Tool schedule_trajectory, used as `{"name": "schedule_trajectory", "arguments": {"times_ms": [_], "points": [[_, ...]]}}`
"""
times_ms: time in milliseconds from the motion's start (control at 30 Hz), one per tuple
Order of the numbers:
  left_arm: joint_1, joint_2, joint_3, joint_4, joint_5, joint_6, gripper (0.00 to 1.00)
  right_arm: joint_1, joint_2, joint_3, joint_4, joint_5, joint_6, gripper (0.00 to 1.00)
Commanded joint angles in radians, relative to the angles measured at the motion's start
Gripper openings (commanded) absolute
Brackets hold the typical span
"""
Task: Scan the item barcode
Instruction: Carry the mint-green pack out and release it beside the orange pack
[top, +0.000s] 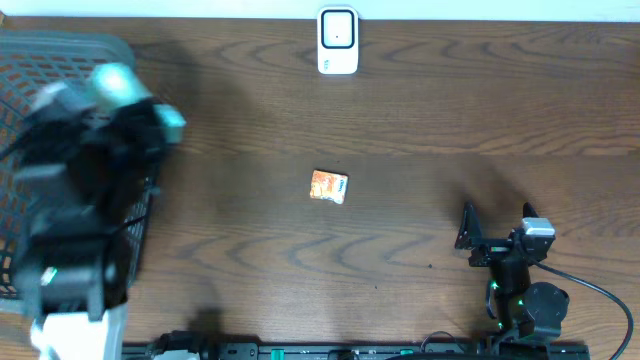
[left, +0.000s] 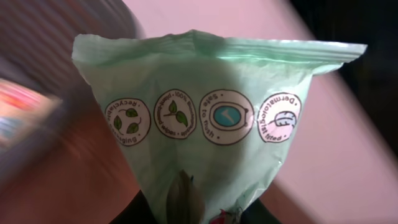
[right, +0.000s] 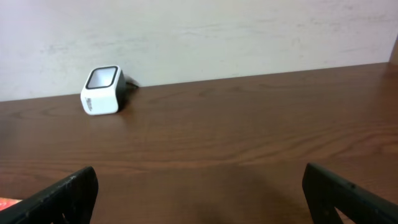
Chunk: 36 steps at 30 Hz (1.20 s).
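A pale green wipes pack (left: 211, 112) with round printed symbols fills the left wrist view, and my left gripper (left: 199, 214) is shut on its lower end. From overhead the pack (top: 115, 85) and left gripper (top: 135, 110) are motion-blurred, raised over the basket at the far left. The white barcode scanner (top: 338, 40) stands at the middle of the table's back edge, far from the pack; it shows in the right wrist view as well (right: 101, 91). My right gripper (top: 497, 225) rests at the front right, open and holding nothing (right: 199, 186).
A grey mesh basket (top: 30, 60) occupies the left edge under the left arm. A small orange packet (top: 328, 186) lies flat near the table's middle. Bare brown wood stretches between the scanner and the right gripper.
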Motion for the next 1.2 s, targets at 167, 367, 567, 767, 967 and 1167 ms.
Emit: {"name": "schedule_trajectory", "arguments": {"times_ms": [167,367,567,767,967,1167], "points": [[-0.381,0.351,0.005,-0.081,-0.201,0.063,0.2,0.005,0.0,-0.002,-0.003,0.005,0.008,0.99],[-0.445,0.643,0.005,-0.071,-0.263,0.018,0.2,0.005,0.0,-0.002,-0.003,0.005,0.008,0.99],[-0.456,0.889,0.005,-0.051,-0.198,-0.016,0.2,0.005,0.0,-0.002,-0.003,0.005,0.008,0.99],[-0.487,0.98,0.005,-0.008,-0.171,-0.028,0.45,0.005,0.0,-0.002,-0.003,0.005,0.008,0.99],[-0.474,0.886,0.053,-0.049,-0.178,0.027,0.98,0.005,0.0,-0.002,-0.003,0.005,0.008,0.99],[-0.42,0.665,0.224,-0.156,-0.177,0.16,0.98,0.005,0.0,-0.002,-0.003,0.005,0.008,0.99]]}}
